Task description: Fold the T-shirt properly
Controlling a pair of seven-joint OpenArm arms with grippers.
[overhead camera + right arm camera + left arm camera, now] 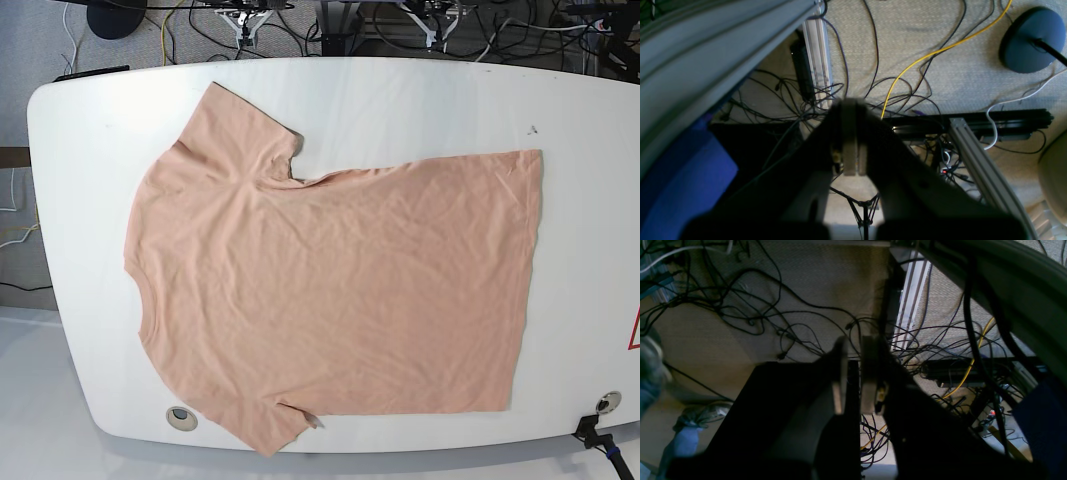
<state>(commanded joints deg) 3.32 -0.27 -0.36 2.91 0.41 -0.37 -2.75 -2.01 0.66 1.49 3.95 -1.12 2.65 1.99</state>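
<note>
The peach-pink T-shirt (330,290) lies spread flat on the white table (420,100), neck end to the left and hem to the right. One short sleeve (250,125) points to the far side, the other (265,430) reaches the near edge. My left gripper (853,343) hangs off the table over the floor, its fingers (840,373) a narrow gap apart and holding nothing. My right gripper (850,103) also hangs over the floor, its pads (850,146) pressed together and empty. Neither gripper is near the shirt.
Tangled cables (773,323) and a yellow cable (933,53) cover the carpet below both grippers. Aluminium frame rails (973,160) and a round dark stand base (1030,40) sit there too. Two round holes (180,416) mark the table's near corners.
</note>
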